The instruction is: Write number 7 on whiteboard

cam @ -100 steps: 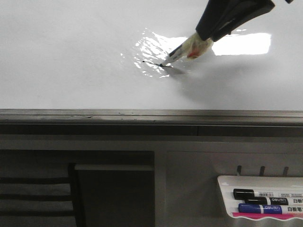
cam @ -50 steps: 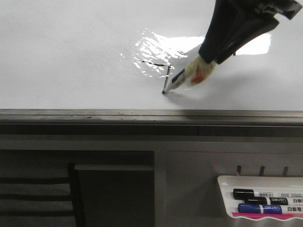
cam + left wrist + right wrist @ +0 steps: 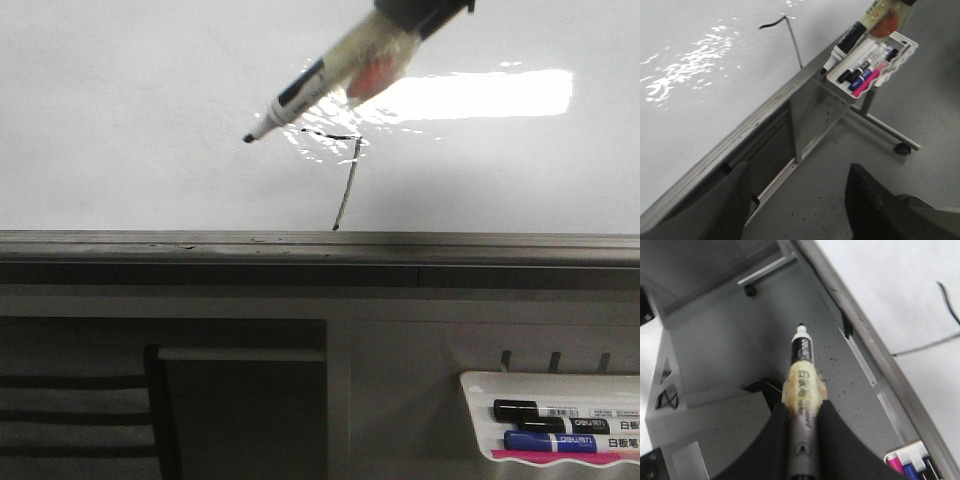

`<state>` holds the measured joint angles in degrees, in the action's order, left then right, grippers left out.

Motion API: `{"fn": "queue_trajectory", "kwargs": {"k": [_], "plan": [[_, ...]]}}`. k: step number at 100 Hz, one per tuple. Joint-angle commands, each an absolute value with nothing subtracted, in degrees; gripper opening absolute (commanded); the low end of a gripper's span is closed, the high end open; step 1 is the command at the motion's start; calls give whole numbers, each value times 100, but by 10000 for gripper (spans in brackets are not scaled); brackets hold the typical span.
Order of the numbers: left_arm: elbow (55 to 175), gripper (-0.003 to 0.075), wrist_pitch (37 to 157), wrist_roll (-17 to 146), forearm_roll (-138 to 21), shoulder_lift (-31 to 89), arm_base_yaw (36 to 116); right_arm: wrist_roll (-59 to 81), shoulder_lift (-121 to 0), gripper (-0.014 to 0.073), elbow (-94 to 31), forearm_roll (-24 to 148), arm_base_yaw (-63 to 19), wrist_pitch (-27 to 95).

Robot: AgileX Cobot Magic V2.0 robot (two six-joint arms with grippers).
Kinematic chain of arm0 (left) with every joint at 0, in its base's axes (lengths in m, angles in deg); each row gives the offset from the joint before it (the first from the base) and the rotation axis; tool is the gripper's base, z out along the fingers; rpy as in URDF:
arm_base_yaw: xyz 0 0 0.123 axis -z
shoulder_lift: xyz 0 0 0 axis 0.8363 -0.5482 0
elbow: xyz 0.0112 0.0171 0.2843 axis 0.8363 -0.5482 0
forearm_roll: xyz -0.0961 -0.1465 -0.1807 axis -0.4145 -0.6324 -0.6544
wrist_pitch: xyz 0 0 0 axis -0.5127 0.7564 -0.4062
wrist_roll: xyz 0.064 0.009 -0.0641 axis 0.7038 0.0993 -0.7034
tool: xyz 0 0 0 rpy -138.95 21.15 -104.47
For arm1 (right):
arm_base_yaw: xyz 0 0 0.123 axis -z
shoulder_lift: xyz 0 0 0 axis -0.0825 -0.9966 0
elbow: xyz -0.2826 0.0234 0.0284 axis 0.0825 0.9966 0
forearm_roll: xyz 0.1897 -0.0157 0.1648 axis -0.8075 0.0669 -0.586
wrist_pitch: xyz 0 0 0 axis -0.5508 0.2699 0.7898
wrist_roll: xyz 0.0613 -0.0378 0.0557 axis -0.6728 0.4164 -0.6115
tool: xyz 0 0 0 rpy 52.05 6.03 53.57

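The whiteboard fills the upper front view, with a grey lower rail. On it is the number 7: a short top stroke and a slanted downstroke that ends at the rail. My right gripper is shut on a taped marker, held off the board with its tip up and left of the 7. In the right wrist view the fingers clamp the marker, and the number 7 shows on the whiteboard. My left gripper is open and empty, below the rail.
A white marker tray hangs at the lower right with a black marker and a blue marker. From the left wrist, the tray and a stand caster sit over grey floor.
The marker drew the downstroke from the top stroke to the rail, then lifted off the board and moved up and left. The right gripper has risen to the frame's top edge.
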<state>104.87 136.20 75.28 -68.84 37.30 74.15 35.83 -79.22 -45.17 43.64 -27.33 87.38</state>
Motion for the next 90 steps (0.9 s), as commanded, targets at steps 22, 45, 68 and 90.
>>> {"fn": "queue_trajectory", "kwargs": {"k": [22,45,68,90], "plan": [[11032,386,13201,8596,-7356,2640,8544,5520,-7558,-71,-4803,4053,-2959,9358],[11575,386,13094,8713,-7455,1695,9268,5544,-7558,-71,-4803,4053,-2959,9335],[12060,386,13106,8730,-7606,1148,9589,5544,-7558,-71,-4803,4053,-2959,9335],[12123,386,13118,8730,-7588,1135,9595,5544,-7558,-71,-4803,4053,-2959,9368]]}}
